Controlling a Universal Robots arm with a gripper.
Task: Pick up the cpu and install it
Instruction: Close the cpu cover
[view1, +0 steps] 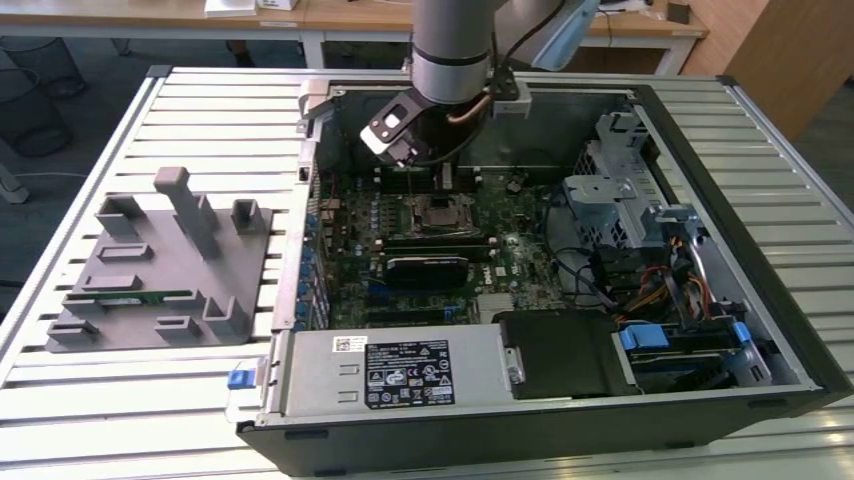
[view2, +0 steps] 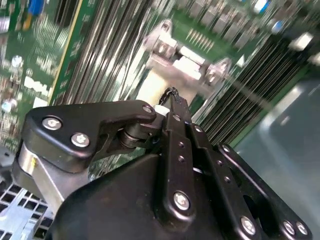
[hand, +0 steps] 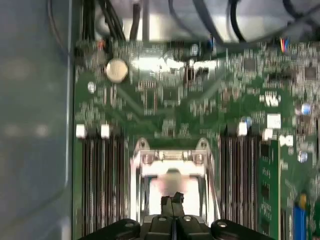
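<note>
One arm works over one open computer case lying on the slatted counter. On the exterior view's left stands one grey holder block. It carries a single green memory stick in a slot near its near edge.

Inside the case lie one green motherboard, one labelled power supply at the near wall, and a bundle of coloured cables at the exterior view's right. There is one socket on the board, with dark ribbed banks on both of its sides. One round coin battery sits farther along the board.

The cpu appears as a blurred, pale, shiny square inside the socket's metal frame. I cannot tell whether it is fully seated.

The arm comes straight down from the far side, and its wrist bends so that the black head hangs inside the far part of the case, above the board. In both wrist views the end effector has its two fingers pressed together with nothing visible between them. Its tips are poised over the pale square.
</note>
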